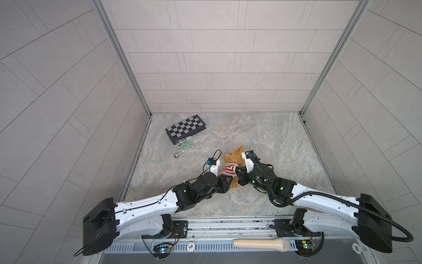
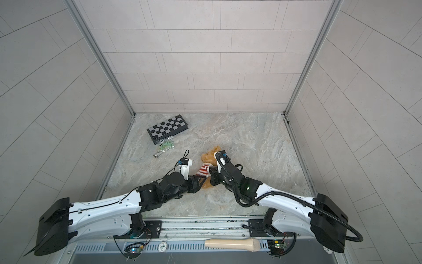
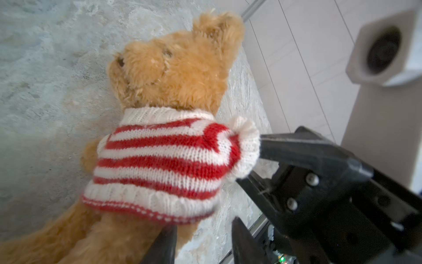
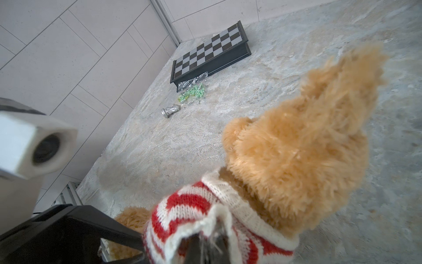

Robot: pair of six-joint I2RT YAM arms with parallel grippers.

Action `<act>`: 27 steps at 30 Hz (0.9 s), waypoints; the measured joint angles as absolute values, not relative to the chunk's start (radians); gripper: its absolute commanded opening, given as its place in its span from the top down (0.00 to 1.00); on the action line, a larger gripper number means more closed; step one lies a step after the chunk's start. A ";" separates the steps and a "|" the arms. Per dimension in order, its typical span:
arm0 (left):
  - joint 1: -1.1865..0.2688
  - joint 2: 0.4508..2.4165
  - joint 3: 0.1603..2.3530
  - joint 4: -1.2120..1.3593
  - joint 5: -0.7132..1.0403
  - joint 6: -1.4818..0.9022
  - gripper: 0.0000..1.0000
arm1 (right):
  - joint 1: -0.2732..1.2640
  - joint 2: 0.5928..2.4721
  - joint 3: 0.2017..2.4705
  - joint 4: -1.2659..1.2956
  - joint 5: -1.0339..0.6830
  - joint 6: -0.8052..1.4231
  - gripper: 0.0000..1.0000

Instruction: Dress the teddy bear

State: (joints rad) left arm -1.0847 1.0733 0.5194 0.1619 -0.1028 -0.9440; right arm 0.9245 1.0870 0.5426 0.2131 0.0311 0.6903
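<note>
Sweater cuff (image 3: 245, 146) sits pinched in my right gripper (image 4: 207, 237); my left gripper (image 3: 203, 225) stands spread. The teddy bear (image 3: 178, 68) lies lengthwise ahead of it, head farthest.

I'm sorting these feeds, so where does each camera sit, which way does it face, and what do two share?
Top view: overhead behind the arm bases, looking down at the table; both arms meet at the teddy bear.
Top view: alongside, same direction, same arms; chessboard far left.
Left wrist: looks past the open left gripper at the striped sweater; the right gripper shows.
Right wrist: looks over the right gripper, shut on the sweater's sleeve, toward the chessboard.
Shared: both wrist views show the bear and the opposite camera.
</note>
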 measured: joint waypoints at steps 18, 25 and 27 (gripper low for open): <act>-1.004 1.110 0.464 0.288 -0.065 -0.943 1.00 | 0.931 0.978 0.493 0.159 0.028 0.712 1.00; -0.893 0.994 0.388 0.271 0.014 -0.940 1.00 | 0.933 0.944 0.515 0.088 -0.018 0.654 1.00; -0.868 0.971 0.376 0.265 0.037 -0.934 1.00 | 0.933 0.948 0.536 0.070 -0.048 0.628 1.00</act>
